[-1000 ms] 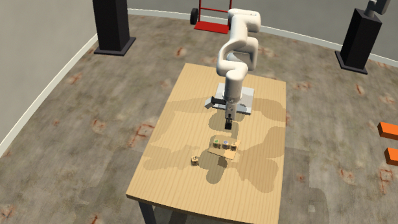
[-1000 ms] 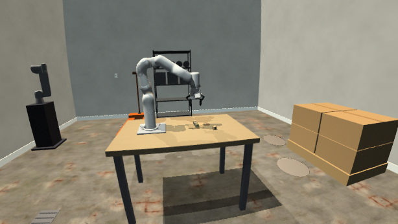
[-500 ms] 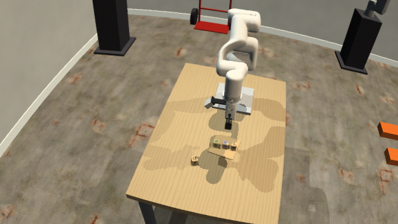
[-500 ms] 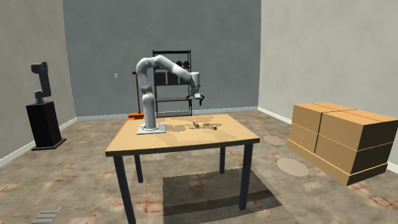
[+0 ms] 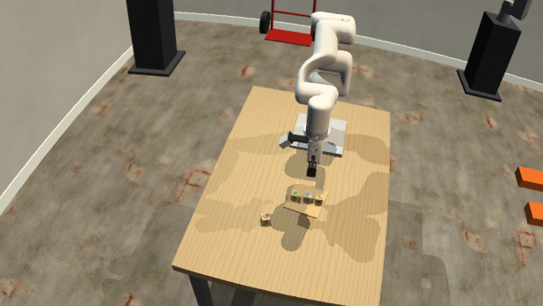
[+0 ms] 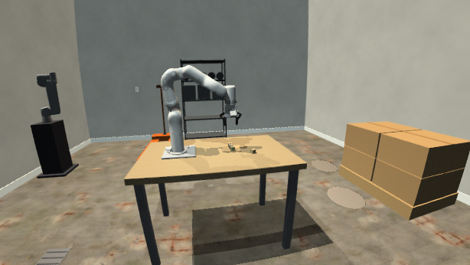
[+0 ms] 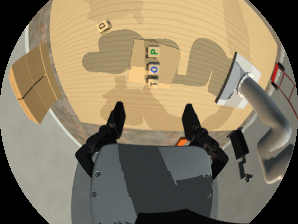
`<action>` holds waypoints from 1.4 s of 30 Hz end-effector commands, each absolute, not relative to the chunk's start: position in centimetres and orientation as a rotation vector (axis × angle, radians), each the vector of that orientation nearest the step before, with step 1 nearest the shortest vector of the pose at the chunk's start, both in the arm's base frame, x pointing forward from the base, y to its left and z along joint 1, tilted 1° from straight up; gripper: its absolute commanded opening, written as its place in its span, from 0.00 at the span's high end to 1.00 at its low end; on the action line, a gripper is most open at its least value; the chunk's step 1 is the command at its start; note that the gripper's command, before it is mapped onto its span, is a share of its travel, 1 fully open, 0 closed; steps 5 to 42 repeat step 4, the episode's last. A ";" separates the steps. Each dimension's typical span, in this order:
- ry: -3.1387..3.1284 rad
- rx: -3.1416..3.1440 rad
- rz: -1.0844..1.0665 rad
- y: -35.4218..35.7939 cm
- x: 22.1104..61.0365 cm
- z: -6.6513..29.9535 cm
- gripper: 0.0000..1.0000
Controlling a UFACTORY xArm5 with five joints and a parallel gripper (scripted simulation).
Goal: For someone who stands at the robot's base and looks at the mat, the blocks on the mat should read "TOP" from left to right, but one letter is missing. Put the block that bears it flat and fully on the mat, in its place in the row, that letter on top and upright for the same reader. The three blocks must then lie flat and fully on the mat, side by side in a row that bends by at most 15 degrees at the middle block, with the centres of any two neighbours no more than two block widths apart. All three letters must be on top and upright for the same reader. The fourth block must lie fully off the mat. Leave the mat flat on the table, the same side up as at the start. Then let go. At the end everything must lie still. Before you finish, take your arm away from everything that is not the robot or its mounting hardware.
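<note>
Standing wide open and empty, the gripper [image 5: 311, 172] [image 6: 231, 115] [image 7: 154, 109] hangs above and apart from the T block [image 5: 319, 201] [image 6: 230, 144] [image 7: 153, 81], O block [image 5: 308, 197] [image 6: 231, 146] [image 7: 154, 69] and P block [image 5: 295, 196] [image 6: 232, 149] [image 7: 154, 52]. "TOP" looks complete.

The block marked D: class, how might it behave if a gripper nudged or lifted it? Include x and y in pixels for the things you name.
The D block [image 5: 265, 219] [image 6: 253, 151] [image 7: 103, 25] looks rigid, so it probably won't squash. Its squared sides suggest sliding rather than rolling. Being small beside the table [image 5: 248, 252] [image 6: 214, 168], it's likely light.
</note>
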State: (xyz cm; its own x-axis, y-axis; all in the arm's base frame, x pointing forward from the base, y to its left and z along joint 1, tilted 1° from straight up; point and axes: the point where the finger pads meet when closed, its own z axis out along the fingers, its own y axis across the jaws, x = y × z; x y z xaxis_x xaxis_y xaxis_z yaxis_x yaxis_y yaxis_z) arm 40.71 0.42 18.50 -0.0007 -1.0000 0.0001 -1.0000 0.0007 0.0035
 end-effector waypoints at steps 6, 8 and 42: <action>-2.222 2.221 0.000 0.4 40.8 18.6 0.00; -2.222 2.221 0.000 0.4 40.8 18.6 0.00; -2.222 2.221 0.000 0.4 40.8 18.6 0.00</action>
